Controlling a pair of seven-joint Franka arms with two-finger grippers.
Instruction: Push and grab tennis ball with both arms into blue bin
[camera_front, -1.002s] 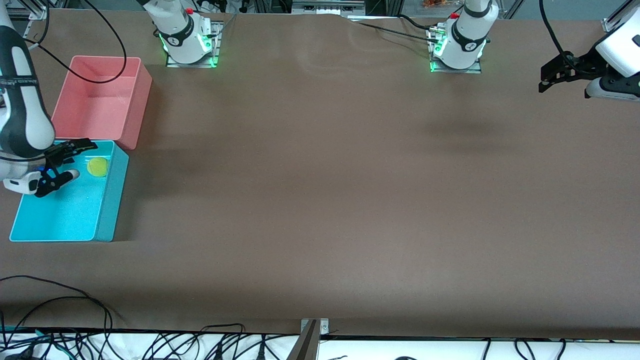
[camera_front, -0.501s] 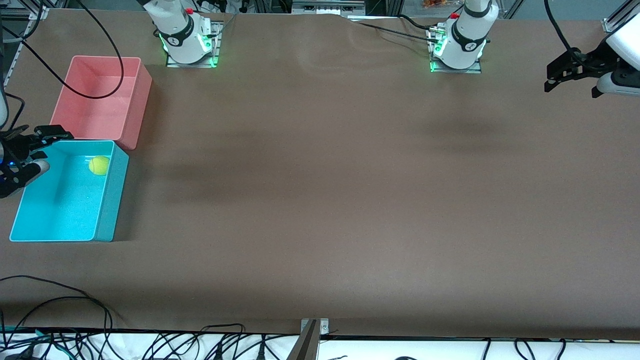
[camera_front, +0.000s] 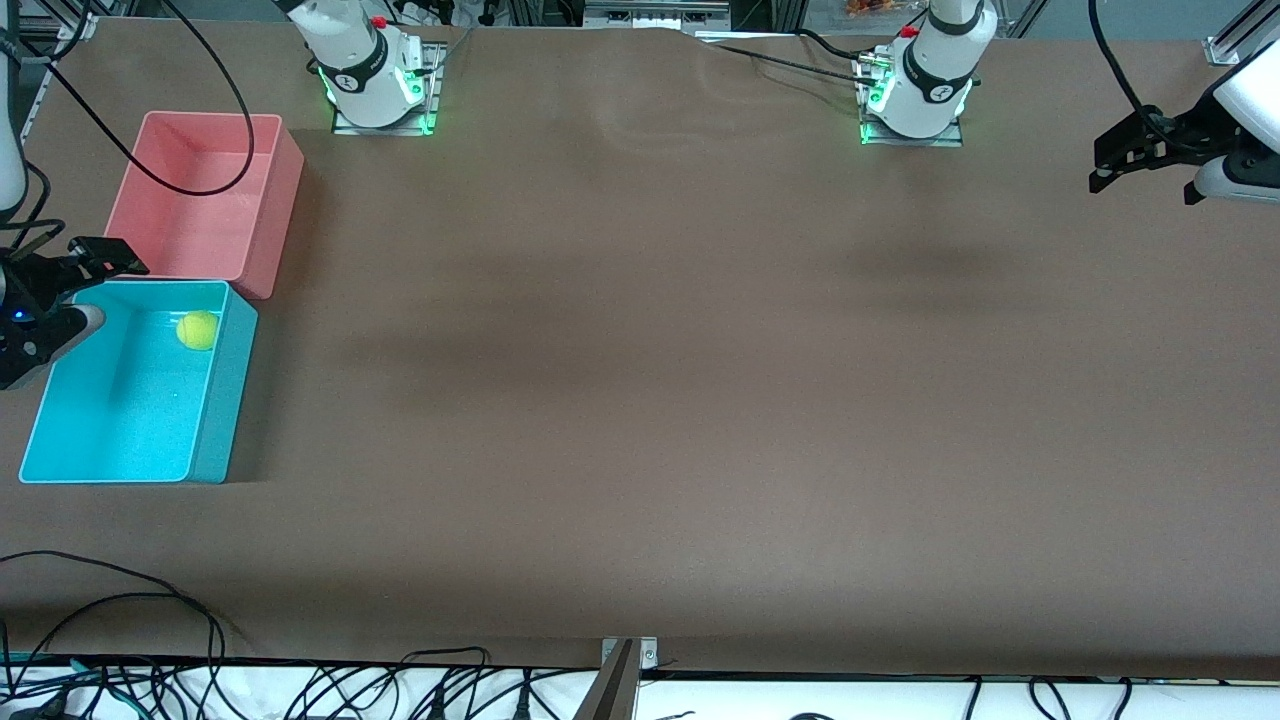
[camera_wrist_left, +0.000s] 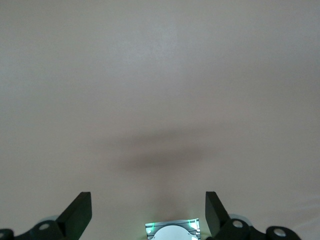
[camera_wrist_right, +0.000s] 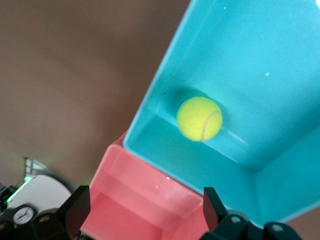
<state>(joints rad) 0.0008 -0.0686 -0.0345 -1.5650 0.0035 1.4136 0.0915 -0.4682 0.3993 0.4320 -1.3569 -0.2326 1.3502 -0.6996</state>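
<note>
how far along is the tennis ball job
Done: the tennis ball lies in the blue bin, near the wall beside the pink bin. In hand: nothing; the right gripper is open at the blue bin's edge, the left gripper open over bare table. Nothing visible is left.

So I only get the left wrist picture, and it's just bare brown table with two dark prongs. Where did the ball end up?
Observer: The tennis ball lies inside the blue bin, at the right arm's end of the table.
Visitor: Is anything gripping it?
Observer: No. The right hand is open and empty, over the bin's outer edge, apart from the ball.
Visitor: Is there anything else nearby?
Observer: A pink bin, empty, sits right beside the blue one, farther from the front camera.
Visitor: And my arm?
Observer: Your left hand waits open above bare table at its own end.
</note>
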